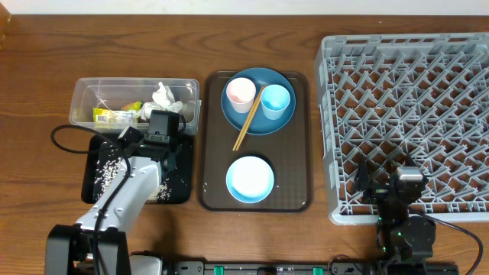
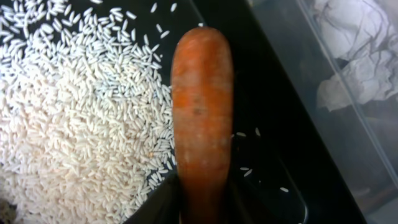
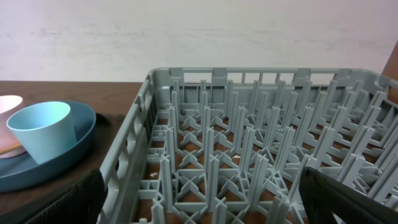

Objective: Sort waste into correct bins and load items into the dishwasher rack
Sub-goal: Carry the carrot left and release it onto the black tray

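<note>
Item: carrot (image 2: 201,112), small, orange, blunt-ended, with a matt and faintly pitted skin. It lies lengthwise over the shallow black tray (image 2: 267,106), and its near end sits between the fingers of the left gripper (image 2: 205,202). The jaws stand narrow and close against it, but it cannot be told whether they clamp it or merely flank it. Just to the carrot's left is a dense spread of loose white rice grains (image 2: 74,112) on the glossy black floor, with a few strays on the other side. Adjoining the tray is the clear plastic container (image 1: 134,84), rectangular and thin-walled, which holds a crumpled white tissue (image 1: 163,95) and a crinkled yellow-green snack wrapper (image 1: 114,116). In the centre of the wooden table (image 1: 38,46) is a dark brown serving tray (image 1: 294,153). It carries a round dark blue plate (image 1: 258,122) with a pink cup (image 1: 241,92), a light blue cup (image 1: 276,101) and wooden chopsticks (image 1: 248,122) lying across it. Below the plate is a light blue bowl (image 1: 250,179) with a white inside. On the right is the grey plastic rack (image 1: 405,99), a square lattice of upright pegs with no contents. The right gripper (image 3: 199,202) sits at the rack's near edge with its jaws spread wide and nothing between them but the pegs beyond.
</note>
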Available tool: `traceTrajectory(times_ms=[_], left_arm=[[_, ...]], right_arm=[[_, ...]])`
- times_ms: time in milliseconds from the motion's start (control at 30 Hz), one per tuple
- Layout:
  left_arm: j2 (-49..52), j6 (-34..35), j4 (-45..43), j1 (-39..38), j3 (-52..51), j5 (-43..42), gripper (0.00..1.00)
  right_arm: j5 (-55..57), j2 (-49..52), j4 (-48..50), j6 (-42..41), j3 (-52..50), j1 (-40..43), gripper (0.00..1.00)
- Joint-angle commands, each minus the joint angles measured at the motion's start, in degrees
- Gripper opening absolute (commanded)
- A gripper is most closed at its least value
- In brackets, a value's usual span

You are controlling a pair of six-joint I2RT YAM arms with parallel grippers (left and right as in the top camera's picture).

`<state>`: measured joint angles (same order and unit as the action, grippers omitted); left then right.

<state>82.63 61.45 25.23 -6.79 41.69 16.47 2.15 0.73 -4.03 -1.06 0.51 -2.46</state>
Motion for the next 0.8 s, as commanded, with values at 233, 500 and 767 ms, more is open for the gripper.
traceTrajectory(times_ms=[233, 500, 767], left_arm=[[-1.9, -7.6, -0.9, 0.3, 0.7, 0.5, 0.34], [-14.6, -17.1, 0.0, 0.3, 2.1, -8.5, 0.35], [-27.8, -30.4, 0.9, 0.3, 2.1, -33.1, 0.36]], right_arm=[[0.2, 0.0, -0.1, -0.2, -0.2, -0.5, 0.99], [0.2, 0.0, -0.1, -0.2, -0.2, -0.5, 0.99], [0.2, 0.0, -0.1, -0.2, -0.2, -0.5, 0.99]])
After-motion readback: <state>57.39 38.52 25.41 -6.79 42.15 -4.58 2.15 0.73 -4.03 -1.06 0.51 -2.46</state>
